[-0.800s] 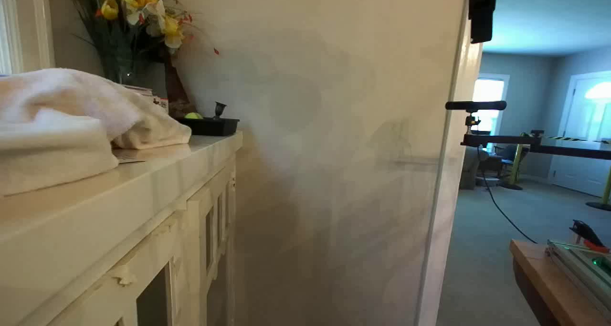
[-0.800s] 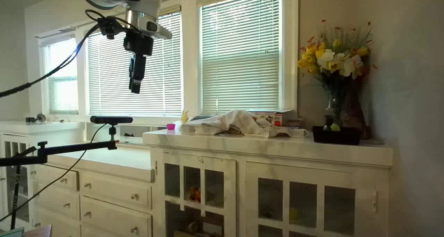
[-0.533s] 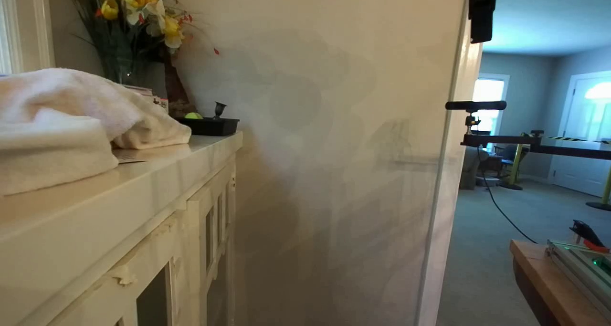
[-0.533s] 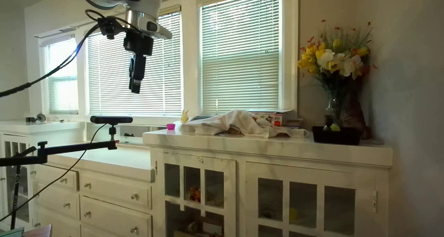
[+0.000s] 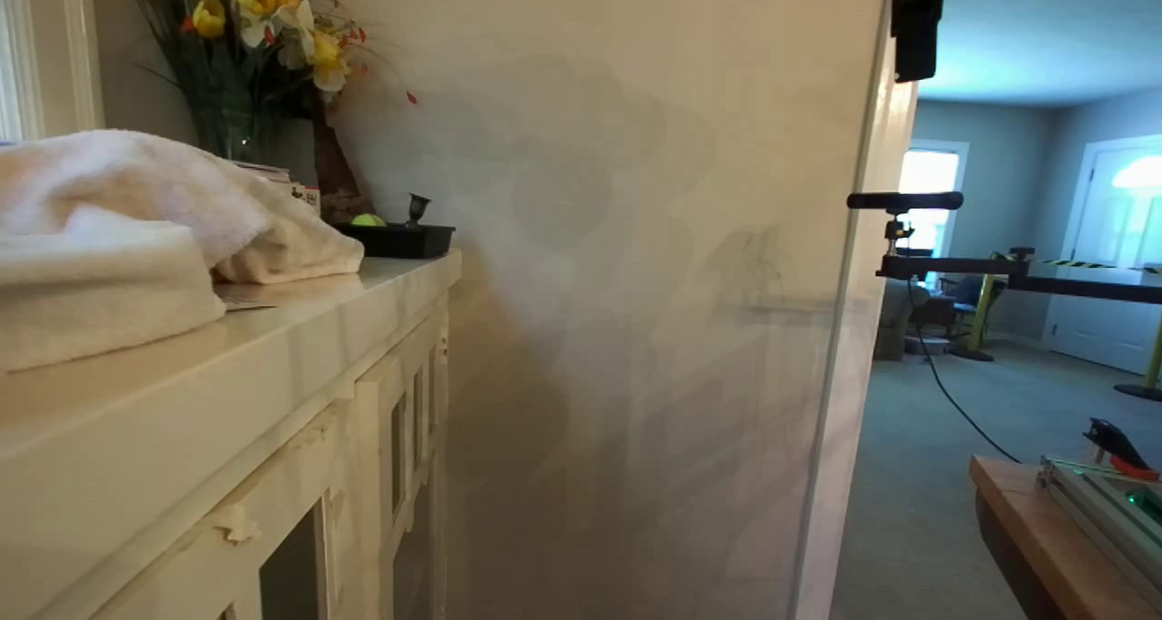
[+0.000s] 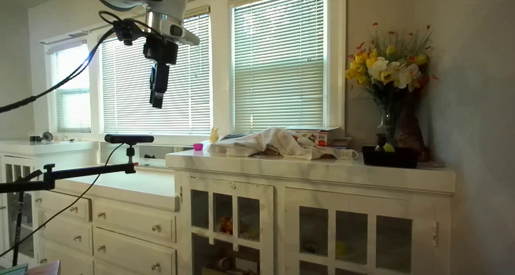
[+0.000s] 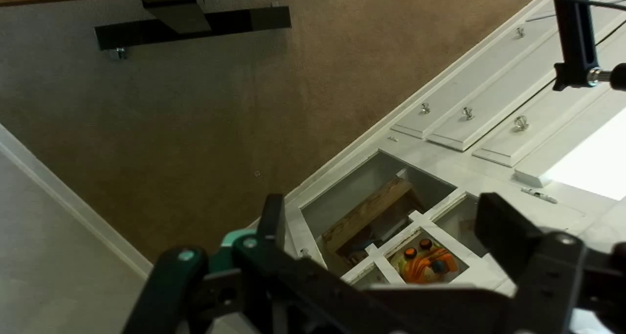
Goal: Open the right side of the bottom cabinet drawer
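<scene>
A long white built-in cabinet fills an exterior view. Its drawers with glass knobs (image 6: 156, 228) stand left of two glass-paned doors, a left door (image 6: 266, 218) and a right door (image 6: 423, 214). All look shut; the lower parts are cut off by the frame. In the wrist view the lowest visible drawer (image 7: 472, 77) is at upper right, and a glass-paned door (image 7: 391, 246) lies behind the fingers. My gripper (image 7: 381, 202) is open and empty, fingers wide apart. It hangs high above the drawer counter, away from the cabinet, in an exterior view (image 6: 157, 102).
A camera on a black arm (image 6: 92, 171) with a loose cable stands before the drawers. A white cloth (image 6: 277, 142), a black tray (image 6: 390, 157) and a flower vase (image 6: 385, 118) stand on the countertop (image 6: 322, 172). A wooden table edge (image 5: 1044, 520) is at lower right.
</scene>
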Robot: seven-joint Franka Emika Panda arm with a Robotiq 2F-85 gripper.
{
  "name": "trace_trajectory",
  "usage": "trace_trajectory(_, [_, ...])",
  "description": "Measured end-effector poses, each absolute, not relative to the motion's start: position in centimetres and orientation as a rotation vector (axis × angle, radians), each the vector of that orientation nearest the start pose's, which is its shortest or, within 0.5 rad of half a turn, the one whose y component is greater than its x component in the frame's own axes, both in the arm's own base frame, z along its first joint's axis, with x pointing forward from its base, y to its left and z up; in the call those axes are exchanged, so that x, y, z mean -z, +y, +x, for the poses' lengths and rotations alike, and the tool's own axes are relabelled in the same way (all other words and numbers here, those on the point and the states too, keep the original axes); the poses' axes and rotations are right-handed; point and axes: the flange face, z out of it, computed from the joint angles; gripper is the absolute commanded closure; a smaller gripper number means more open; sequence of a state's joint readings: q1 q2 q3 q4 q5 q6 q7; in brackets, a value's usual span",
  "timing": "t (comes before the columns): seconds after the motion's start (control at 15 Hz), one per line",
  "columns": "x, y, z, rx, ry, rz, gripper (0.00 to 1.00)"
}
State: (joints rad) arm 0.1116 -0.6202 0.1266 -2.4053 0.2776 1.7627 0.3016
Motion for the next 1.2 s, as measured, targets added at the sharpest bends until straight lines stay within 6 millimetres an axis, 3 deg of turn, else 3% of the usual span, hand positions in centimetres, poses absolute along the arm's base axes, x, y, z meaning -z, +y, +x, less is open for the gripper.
trace_trajectory(0.73, [-52.8,11.5,34.7,-0.106,0.213,-2.947,0.0])
trace_trajectory(1.2, [-52.1,12.5,35.8,0.122,0.19,-2.99,0.0])
